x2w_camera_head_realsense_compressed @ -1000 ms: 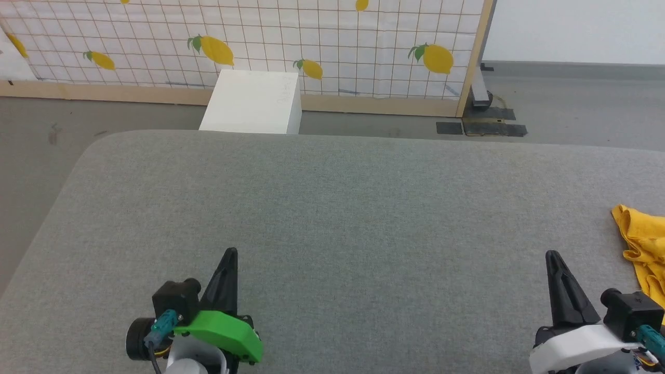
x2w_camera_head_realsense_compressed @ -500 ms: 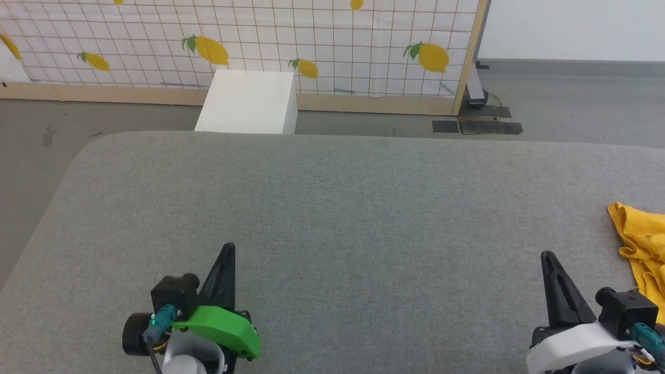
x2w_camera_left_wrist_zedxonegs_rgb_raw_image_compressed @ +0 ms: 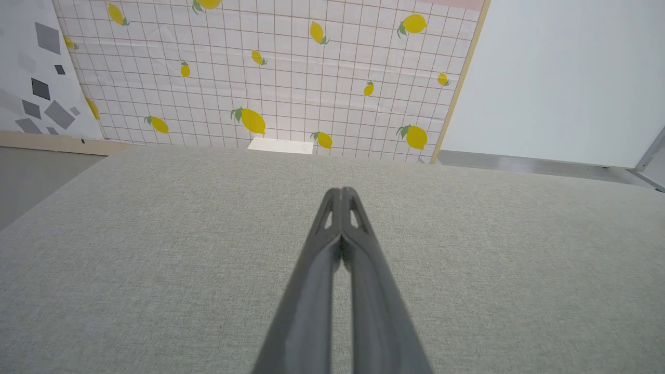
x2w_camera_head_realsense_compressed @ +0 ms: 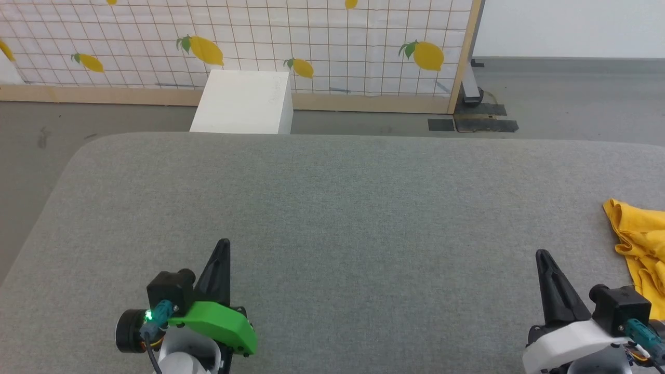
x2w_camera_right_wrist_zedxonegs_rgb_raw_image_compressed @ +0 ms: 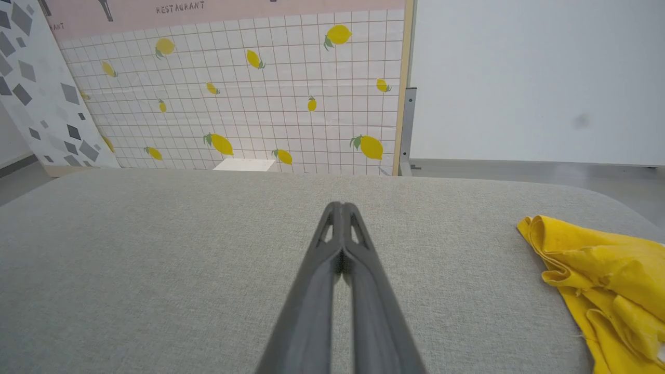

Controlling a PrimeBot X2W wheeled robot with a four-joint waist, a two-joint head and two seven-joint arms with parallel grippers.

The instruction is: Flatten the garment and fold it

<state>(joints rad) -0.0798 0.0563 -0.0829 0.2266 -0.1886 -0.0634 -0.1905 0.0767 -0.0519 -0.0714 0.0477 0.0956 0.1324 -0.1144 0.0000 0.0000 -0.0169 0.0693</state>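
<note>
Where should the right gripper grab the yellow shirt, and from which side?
Likely the raised, rolled corner of the garment nearest the right gripper, approached across the grey cushion: that fold stands proud, easy to pinch. Jaws are shut; open first.

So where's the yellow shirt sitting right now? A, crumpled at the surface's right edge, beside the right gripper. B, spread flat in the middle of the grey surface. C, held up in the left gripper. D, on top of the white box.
A: the garment lies bunched on the grey surface at its right edge, just right of the shut right gripper, untouched by it.
</note>
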